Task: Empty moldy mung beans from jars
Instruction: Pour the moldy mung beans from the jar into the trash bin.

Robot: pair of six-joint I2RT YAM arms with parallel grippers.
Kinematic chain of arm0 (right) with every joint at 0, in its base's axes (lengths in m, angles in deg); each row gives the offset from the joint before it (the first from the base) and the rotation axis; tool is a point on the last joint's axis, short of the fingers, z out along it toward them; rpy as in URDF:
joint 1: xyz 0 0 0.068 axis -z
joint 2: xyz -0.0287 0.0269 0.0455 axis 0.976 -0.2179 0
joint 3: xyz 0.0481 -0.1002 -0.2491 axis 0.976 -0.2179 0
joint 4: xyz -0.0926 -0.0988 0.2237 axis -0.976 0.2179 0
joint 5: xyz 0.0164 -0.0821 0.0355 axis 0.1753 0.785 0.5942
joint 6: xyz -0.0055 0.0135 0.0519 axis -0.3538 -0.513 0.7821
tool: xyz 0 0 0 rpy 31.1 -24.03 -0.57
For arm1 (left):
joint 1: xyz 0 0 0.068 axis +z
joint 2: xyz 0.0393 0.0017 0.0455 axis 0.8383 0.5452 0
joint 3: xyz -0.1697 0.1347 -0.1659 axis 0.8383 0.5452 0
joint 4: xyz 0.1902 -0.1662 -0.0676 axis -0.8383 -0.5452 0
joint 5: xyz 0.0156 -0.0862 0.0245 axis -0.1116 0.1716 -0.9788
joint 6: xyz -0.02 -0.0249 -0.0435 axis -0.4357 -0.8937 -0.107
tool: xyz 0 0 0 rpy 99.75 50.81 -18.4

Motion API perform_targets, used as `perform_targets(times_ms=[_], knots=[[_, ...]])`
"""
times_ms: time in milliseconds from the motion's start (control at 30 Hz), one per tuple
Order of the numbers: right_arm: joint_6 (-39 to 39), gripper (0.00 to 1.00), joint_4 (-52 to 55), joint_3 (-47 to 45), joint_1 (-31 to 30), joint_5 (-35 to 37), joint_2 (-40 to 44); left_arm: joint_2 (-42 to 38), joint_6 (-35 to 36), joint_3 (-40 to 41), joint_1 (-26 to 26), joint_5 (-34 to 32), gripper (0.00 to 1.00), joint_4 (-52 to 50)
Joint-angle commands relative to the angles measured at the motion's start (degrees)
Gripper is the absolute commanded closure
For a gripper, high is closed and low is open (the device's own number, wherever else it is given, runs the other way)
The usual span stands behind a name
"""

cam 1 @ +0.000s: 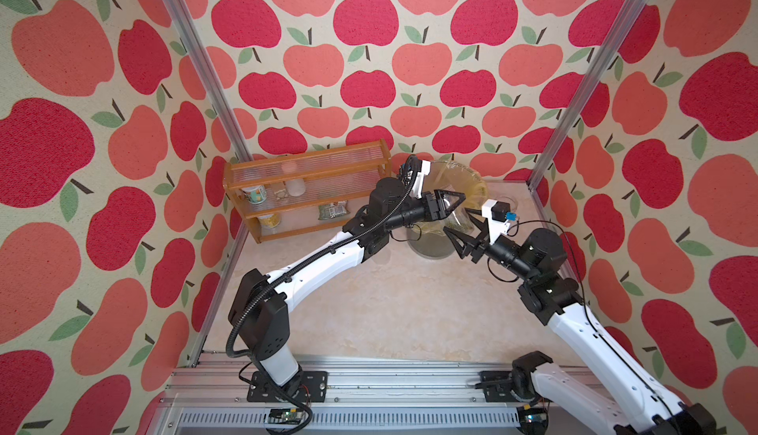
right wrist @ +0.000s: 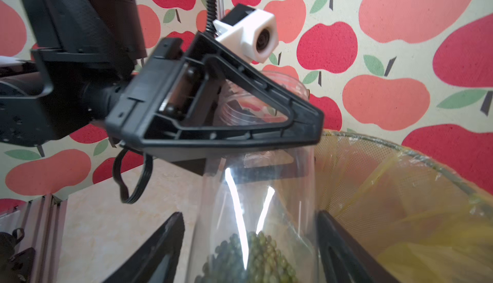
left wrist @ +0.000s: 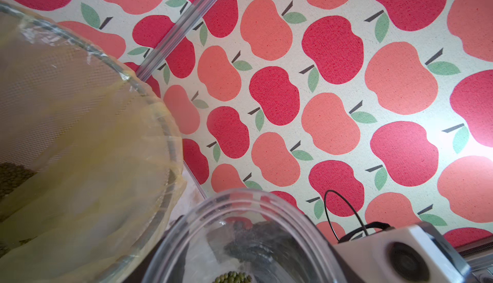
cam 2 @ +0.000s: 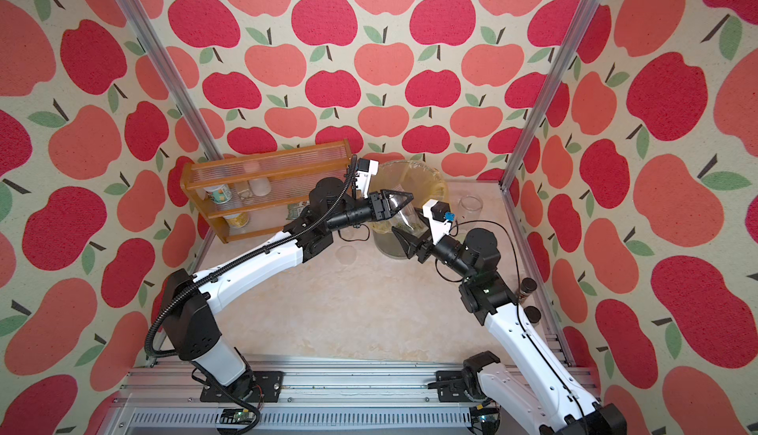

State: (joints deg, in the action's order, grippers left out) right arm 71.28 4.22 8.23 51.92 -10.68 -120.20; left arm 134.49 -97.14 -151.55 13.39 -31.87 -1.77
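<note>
White arms (cam 1: 324,258), black joints (cam 1: 262,322) (apparently ribbed cable (cam 1: 230,344))

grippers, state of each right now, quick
left gripper: shut on the clear jar, near its mouth.
right gripper: open, fingers either side of the jar's lower part.

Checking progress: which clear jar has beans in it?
The jar clamped in the left tool beside the bin: green beans show through its wall. A second jar, standing on the table near the far corner, looks empty.
</note>
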Motion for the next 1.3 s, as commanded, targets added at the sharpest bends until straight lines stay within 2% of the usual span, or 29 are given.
perform_targets(times_ms=[0,233,400,767,1267], knots=[[-2.6,0.11,-7.2,-1.3,-0.1,-1.0,2.6,-2.5,-0.8,-3.2,2.3,0.9,0.61,-1.4],[-1.9,0.06,-17.8,-5.3,0.0,-1.3,4.1,-4.3,-8.1,-4.0,5.8,4.1,0.61,2.2],[-0.8,0.06,-23.3,-4.7,0.0,-1.3,-0.8,-4.7,-8.9,-6.8,5.7,5.7,0.61,0.2],[5.4,0.07,-38.0,-0.4,0.1,-2.8,-13.6,-6.0,-10.7,-4.5,5.0,6.3,0.62,2.4],[7.6,0.1,-39.1,2.4,-1.0,-3.4,-15.2,-3.5,-13.5,-3.3,4.8,6.9,0.63,6.2]])
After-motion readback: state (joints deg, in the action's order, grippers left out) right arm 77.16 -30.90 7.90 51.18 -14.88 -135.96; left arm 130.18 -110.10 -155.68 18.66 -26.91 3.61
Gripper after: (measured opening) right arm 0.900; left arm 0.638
